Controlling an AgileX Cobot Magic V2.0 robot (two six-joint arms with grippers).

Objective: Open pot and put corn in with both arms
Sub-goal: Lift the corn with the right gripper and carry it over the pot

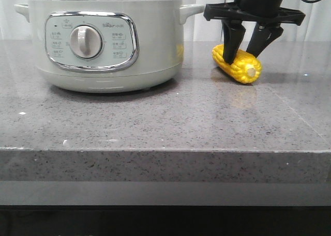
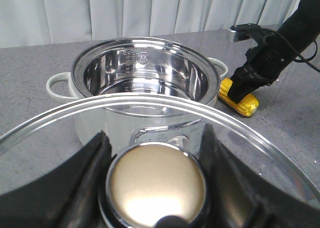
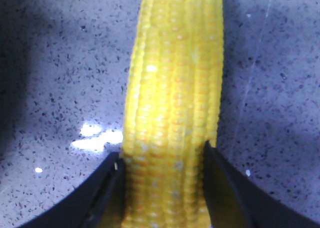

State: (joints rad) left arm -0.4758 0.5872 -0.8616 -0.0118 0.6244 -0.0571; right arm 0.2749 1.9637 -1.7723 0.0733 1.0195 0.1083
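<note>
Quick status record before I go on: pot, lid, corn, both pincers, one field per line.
pot: electric cooker on the stone counter, open, steel inner bowl with nothing in it
lid: glass lid lifted off, held by its gold knob
left pincer: shut on the knob
corn: yellow cob lying on the counter, right of the pot
right pincer: straddling the cob, fingers against both sides
next step: lift the corn, probably
</note>
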